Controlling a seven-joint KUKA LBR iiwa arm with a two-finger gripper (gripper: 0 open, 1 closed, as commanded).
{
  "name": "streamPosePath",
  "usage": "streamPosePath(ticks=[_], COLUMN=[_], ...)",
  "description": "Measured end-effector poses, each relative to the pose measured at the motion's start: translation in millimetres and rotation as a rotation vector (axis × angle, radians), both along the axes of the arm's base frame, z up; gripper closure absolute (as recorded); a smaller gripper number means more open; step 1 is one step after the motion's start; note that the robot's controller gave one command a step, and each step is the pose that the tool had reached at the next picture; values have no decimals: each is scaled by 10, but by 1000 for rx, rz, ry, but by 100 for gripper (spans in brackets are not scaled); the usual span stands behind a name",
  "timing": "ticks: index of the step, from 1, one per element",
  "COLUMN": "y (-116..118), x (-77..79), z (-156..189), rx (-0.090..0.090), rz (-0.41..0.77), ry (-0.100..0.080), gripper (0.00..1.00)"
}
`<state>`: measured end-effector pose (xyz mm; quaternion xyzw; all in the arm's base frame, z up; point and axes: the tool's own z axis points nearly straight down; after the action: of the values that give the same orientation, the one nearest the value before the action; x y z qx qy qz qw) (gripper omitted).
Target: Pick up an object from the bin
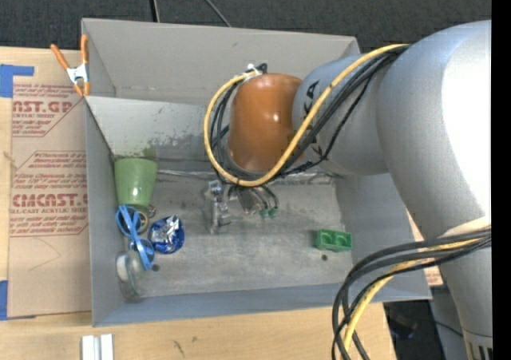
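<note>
Blue-and-white wad (167, 234): the loose thing nearest the gripper (219, 208), lying on the bin floor down and to the view-left of it, apart, not touching.

Camera view.
- Gripper hangs low over the bare middle of the grey bin (239, 278), close to the floor. Open or closed: cannot tell; the orange cover (259, 123) and yellow cables (214, 127) sit just above and crowd it. Nothing is seen held.
- Further view-left of the gripper, past the wad: a blue looped piece (132, 232), a green cup (136, 180) against the left wall above it, and a clear item (128, 267) below it. These bunch in the left corner. Likely reason: the walls slope inward, so loose things settle at their foot.
- View-right of the gripper and a little lower: a green block (332, 239), alone on open floor, well apart from everything else.

Judgement: the gripper sits between the wad and the block with only bare metal beneath, so no pick is underway. The block looks the easier take, flat-sided with clear floor all round. The wad is nearer but soft, and it lies close to the blue loops, which could snag.
</note>
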<state>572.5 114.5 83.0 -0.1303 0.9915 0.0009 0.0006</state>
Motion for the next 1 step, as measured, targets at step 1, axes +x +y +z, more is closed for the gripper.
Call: streamPosePath(ticks=[1], y=[0], x=[0], z=[0], rx=[0], rz=[0], ry=[0], gripper=[0])
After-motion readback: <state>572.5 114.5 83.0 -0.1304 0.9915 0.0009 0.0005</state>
